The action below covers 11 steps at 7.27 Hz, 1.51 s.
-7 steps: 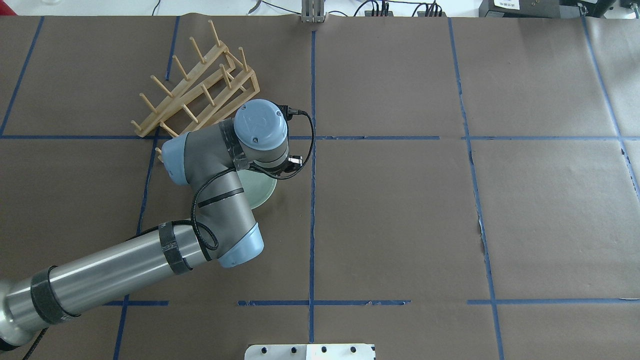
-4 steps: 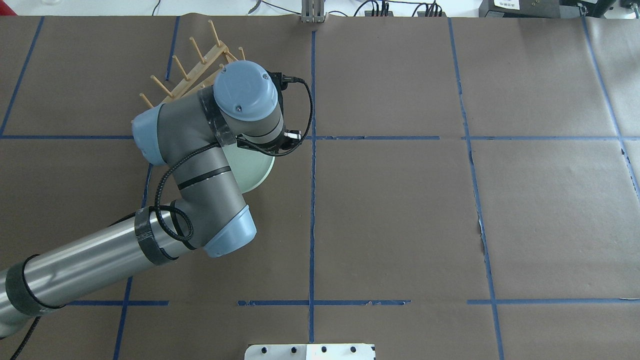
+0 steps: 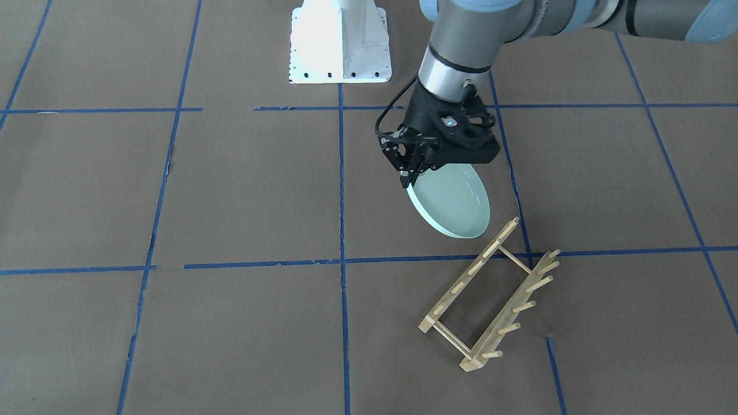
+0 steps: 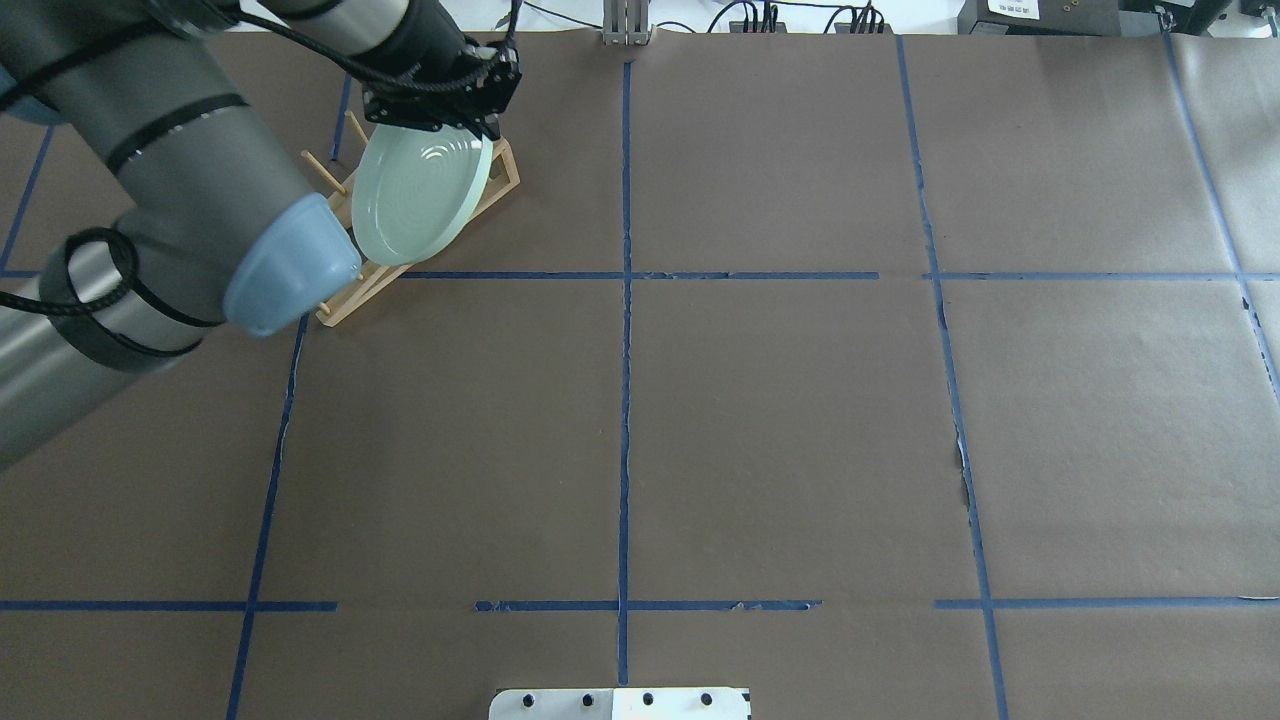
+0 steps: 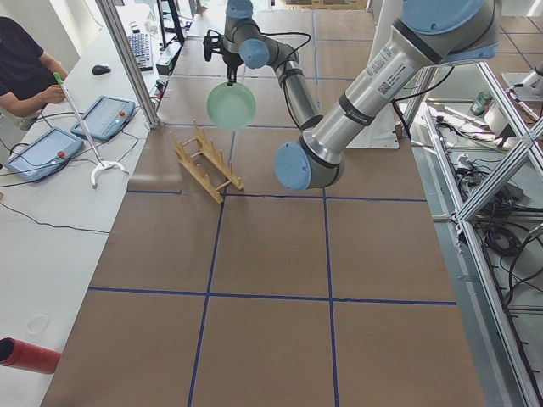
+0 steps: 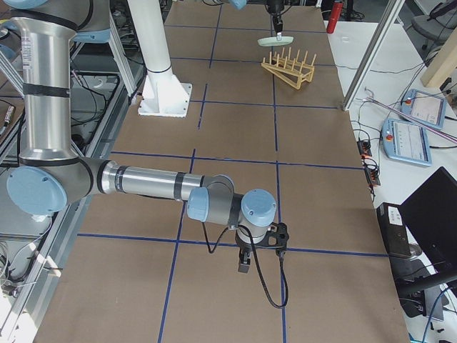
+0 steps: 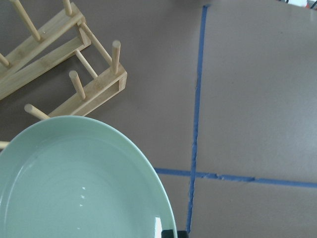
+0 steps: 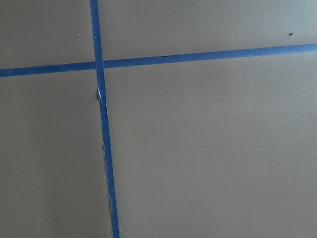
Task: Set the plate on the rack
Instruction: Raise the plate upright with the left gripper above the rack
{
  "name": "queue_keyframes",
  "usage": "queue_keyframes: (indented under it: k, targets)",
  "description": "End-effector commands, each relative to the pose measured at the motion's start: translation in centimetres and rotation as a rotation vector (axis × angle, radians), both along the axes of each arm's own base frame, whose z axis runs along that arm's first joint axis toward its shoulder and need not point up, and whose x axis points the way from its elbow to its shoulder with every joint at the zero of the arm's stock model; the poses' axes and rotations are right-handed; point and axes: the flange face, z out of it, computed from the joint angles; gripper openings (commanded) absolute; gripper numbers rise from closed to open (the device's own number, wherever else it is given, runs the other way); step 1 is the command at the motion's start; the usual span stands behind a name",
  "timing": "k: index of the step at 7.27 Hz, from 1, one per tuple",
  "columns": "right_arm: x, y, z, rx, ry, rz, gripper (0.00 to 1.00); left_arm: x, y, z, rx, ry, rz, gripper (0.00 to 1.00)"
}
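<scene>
The pale mint-green plate (image 3: 455, 203) hangs tilted in the air, held by its rim in my left gripper (image 3: 411, 177), which is shut on it. In the overhead view the plate (image 4: 418, 198) is over the wooden rack (image 4: 503, 183) and covers most of it. The front-facing view shows the rack (image 3: 489, 300) on the table just beyond the plate's lower edge. The left wrist view shows the plate (image 7: 74, 183) above the rack's pegs (image 7: 74, 64). My right gripper (image 6: 246, 261) hovers low over the table far from the rack; I cannot tell whether it is open or shut.
Brown paper with blue tape lines (image 4: 625, 300) covers the table. The robot's white base (image 3: 340, 40) stands at the near edge. Operators' tablets (image 5: 42, 153) and a person sit beyond the table's far side.
My left arm has lifted the plate off the table and carried it away from the robot, over the rack. The plate now hangs tilted with its face showing.
</scene>
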Motion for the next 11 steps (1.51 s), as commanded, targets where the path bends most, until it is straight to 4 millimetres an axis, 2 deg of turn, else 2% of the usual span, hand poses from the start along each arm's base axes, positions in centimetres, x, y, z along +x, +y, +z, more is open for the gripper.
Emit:
queue_keyframes:
  k: [1,2,3,5,6,7,8,9,10,11]
  targets:
    - [0.0,0.0,0.0,0.0,0.0,0.0,1.0,-7.2,-3.0,0.2,0.002,0.262,-0.171,0.0]
    - [0.0,0.0,0.0,0.0,0.0,0.0,1.0,-9.2,-5.0,1.4,-0.038,0.36,-0.239,0.0]
    - [0.0,0.0,0.0,0.0,0.0,0.0,1.0,-10.5,-5.9,2.5,-0.078,0.441,-0.279,0.0]
    - [0.0,0.0,0.0,0.0,0.0,0.0,1.0,-10.9,-7.5,5.4,-0.136,0.682,-0.419,0.0]
    - [0.0,0.0,0.0,0.0,0.0,0.0,1.0,-11.2,-7.6,8.2,-0.15,0.81,-0.459,0.0]
    - [0.0,-0.1,-0.1,0.002,0.0,0.0,1.0,-10.8,-8.3,9.4,-0.124,0.856,-0.502,0.0]
    - [0.0,0.0,0.0,0.0,0.0,0.0,1.0,-6.4,-7.1,9.7,-0.103,0.918,-0.564,0.0]
    - [0.0,-0.1,-0.1,0.002,0.0,0.0,1.0,-3.5,-6.1,11.9,-0.102,0.951,-0.612,0.0]
    - [0.0,0.0,0.0,0.0,0.0,0.0,1.0,-3.1,-6.5,13.0,-0.114,0.936,-0.62,0.0]
    - [0.0,-0.1,-0.1,0.002,0.0,0.0,1.0,-3.3,-6.6,13.2,-0.114,0.934,-0.622,0.0]
